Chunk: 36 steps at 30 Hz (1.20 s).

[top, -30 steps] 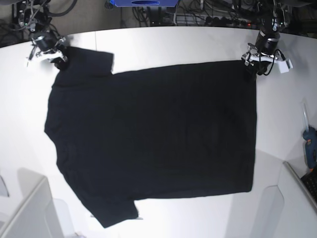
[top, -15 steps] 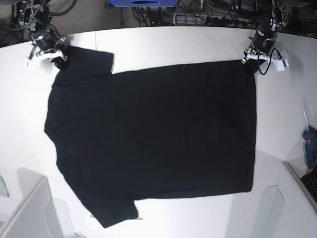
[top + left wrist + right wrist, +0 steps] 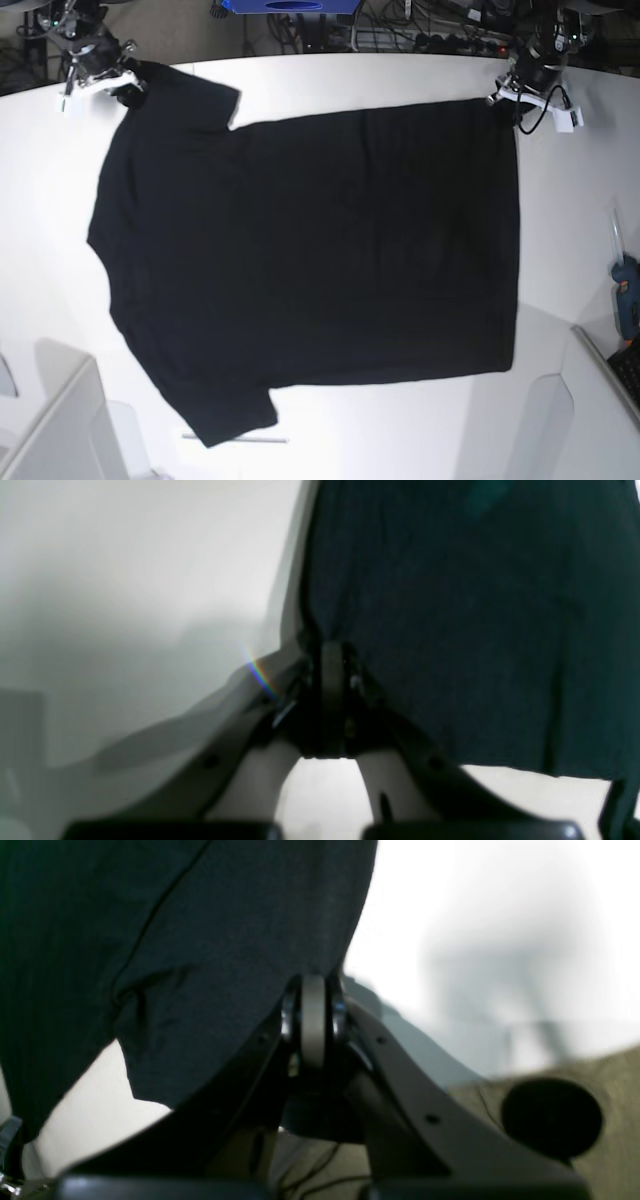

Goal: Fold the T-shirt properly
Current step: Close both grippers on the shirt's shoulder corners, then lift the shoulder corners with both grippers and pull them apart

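Note:
The T-shirt point(image 3: 310, 260) is a large black one, spread plain face up on the white table point(image 3: 560, 210), its sleeves toward the view's left. My left gripper point(image 3: 504, 104), at the base view's far right, is shut on the shirt's far hem corner. In the left wrist view the left gripper point(image 3: 332, 656) pinches the edge of the dark cloth point(image 3: 475, 620). My right gripper point(image 3: 127, 87), at the far left, is shut on the far sleeve's corner. The right wrist view shows the right gripper point(image 3: 313, 990) clamped on the sleeve cloth point(image 3: 200, 940), which hangs off the table.
A blue hand tool point(image 3: 626, 295) lies at the table's right edge, with a grey bin point(image 3: 605, 400) below it. A grey box point(image 3: 60, 430) stands at the lower left. Cables and a blue crate point(image 3: 290, 5) lie beyond the far edge.
The left gripper has shut on the hem corner. Both grippers have moved toward the far edge, drawing the shirt's far side back and taut.

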Motion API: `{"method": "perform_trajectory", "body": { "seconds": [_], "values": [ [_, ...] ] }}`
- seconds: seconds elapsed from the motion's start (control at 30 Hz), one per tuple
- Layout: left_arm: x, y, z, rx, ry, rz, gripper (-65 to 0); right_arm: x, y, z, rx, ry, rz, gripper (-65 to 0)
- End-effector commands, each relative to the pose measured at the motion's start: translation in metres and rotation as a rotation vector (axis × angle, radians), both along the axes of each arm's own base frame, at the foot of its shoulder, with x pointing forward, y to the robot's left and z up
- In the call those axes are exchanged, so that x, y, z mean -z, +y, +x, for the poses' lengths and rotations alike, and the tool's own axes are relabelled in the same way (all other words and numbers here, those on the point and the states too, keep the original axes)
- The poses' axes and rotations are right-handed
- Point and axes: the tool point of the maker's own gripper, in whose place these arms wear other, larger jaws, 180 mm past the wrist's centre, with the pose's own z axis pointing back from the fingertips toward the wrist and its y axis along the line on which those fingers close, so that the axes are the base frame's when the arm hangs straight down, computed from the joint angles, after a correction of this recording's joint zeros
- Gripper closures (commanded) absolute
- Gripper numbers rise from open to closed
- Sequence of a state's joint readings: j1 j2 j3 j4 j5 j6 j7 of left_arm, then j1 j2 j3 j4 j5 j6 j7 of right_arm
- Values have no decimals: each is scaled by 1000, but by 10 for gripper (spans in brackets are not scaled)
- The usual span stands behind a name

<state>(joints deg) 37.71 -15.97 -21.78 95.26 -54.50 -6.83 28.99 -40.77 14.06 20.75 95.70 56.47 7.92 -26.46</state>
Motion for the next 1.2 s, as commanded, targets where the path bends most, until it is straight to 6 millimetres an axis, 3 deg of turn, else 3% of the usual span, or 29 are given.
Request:
{"method": "perform_trajectory", "body": {
  "seconds": [0.0,0.27,0.4,0.63,0.83,1.17],
  "values": [
    [-6,3,0,16,-2,16,0,-8,1,1,-6,-21,-4,0],
    [-18,4,-15,73,19,50,0,-34,-5,-17,40,-49,-36,0],
    [-30,-4,-19,103,6,54,0,-47,1,-12,17,-77,-42,0],
    [-60,9,-17,96,-45,112,0,-49,2,-5,13,-96,-39,0],
    [-61,5,-15,106,-43,100,0,-59,1,22,10,-163,-43,0],
    [-77,-13,27,70,-108,-103,0,-80,16,79,-69,-238,1,0]
  ]
}}
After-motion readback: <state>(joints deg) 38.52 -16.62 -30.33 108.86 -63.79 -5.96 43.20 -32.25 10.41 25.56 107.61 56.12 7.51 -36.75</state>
